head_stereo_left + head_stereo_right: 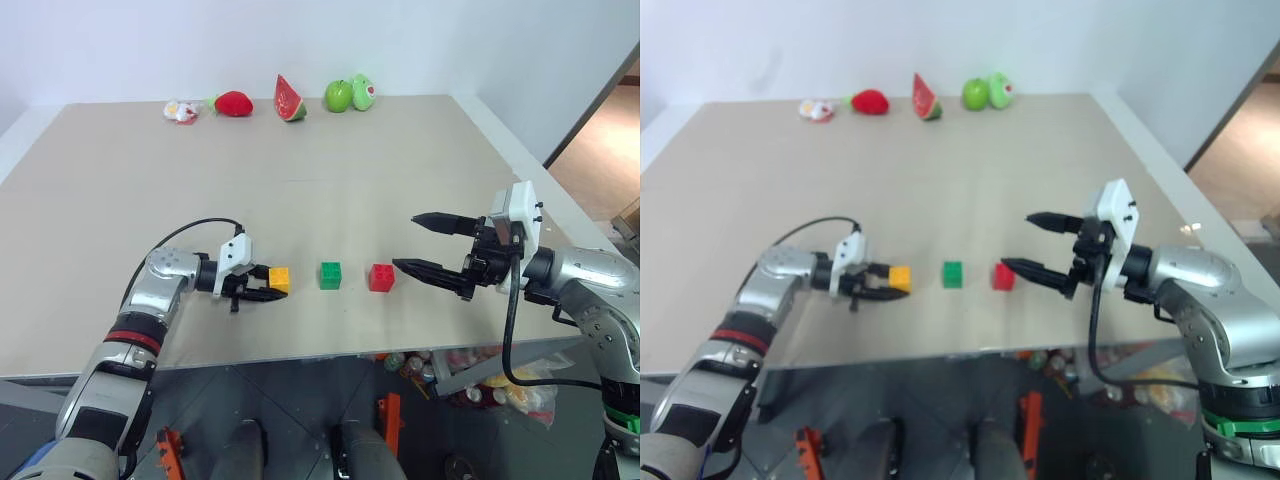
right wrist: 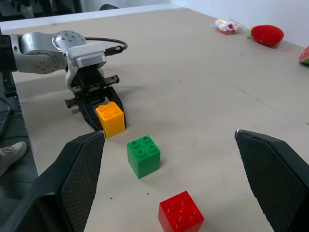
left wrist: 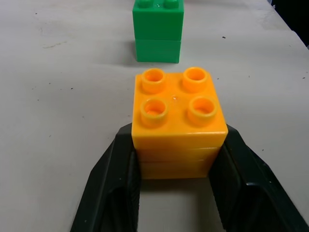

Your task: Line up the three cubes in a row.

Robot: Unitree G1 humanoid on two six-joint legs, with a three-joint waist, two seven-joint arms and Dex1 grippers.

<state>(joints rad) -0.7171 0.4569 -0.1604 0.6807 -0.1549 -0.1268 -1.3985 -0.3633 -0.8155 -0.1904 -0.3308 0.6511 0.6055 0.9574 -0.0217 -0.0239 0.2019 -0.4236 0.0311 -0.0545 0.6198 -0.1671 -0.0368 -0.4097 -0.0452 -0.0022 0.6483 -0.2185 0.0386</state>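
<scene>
Three cubes sit in a row near the front edge of the bench point(image 1: 330, 160): the yellow-orange cube point(image 1: 279, 279) on the robot's left, the green cube point(image 1: 330, 275) in the middle, the red cube point(image 1: 381, 277) on the right, each apart from its neighbour, all studs up.

From where I stand, the left end effector point(image 1: 262, 283) lies low over the bench, pointing toward the green cube, with the yellow-orange cube between its two black fingers point(image 3: 113, 183). In the left wrist view the fingers flank the cube's lower sides very closely; whether they press on it or have let go, I cannot tell.

The right end effector point(image 1: 432, 244) hangs above the bench just right of the red cube, its jaws spread wide and holding nothing, aimed back along the row.

Along the far edge lie a strawberry point(image 1: 233, 103), a watermelon slice point(image 1: 289, 98), a green apple point(image 1: 339, 96) and a small wrapped item point(image 1: 182, 111).
</scene>
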